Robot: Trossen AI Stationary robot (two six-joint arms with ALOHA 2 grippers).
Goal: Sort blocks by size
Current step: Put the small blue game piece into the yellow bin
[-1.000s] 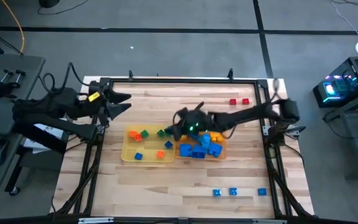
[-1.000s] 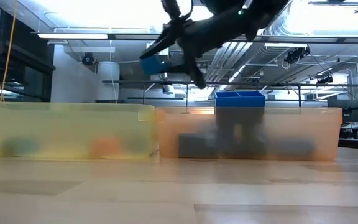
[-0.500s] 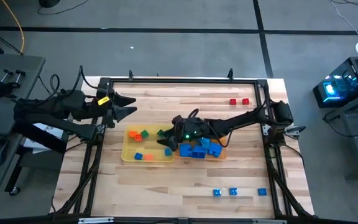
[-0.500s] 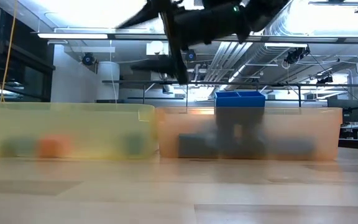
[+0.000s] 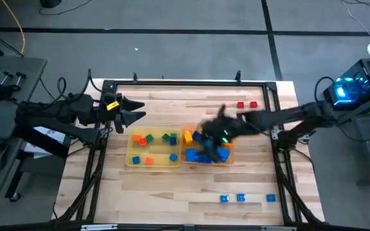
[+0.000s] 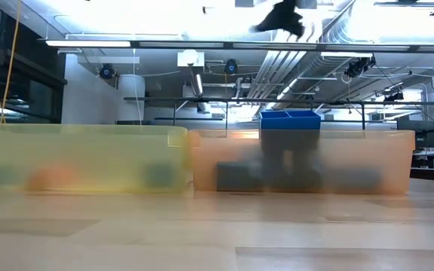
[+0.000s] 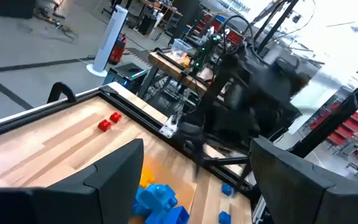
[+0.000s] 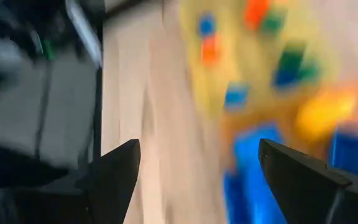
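The right gripper (image 5: 218, 131) hangs above the orange tray (image 5: 231, 149), its fingers (image 8: 120, 177) spread wide apart with nothing between them. Below it, the larger blocks (image 5: 205, 153), mostly blue with a yellow one at the end nearest the yellow tray (image 5: 131, 153), lie heaped inside the orange tray. The tiny blocks (image 5: 151, 141), orange, green and blue, sit scattered in the yellow tray, which stands just beside the orange one. On the far side of the orange tray from the front edge of the table (image 5: 172, 192), two red blocks (image 5: 247, 104) wait on the bare wood, and three blue blocks (image 5: 246, 198) lie in a row near that front edge.

These look like light, rigid plastic bricks, hard and somewhat slick, so I would expect one to skid rather than deform. Taking hold across two flat opposite sides seems safest; a corner pinch would likely make it twist out.

The left gripper (image 5: 133, 110) waits beyond the yellow tray, away from the orange tray, its fingers (image 7: 114, 177) also held apart.
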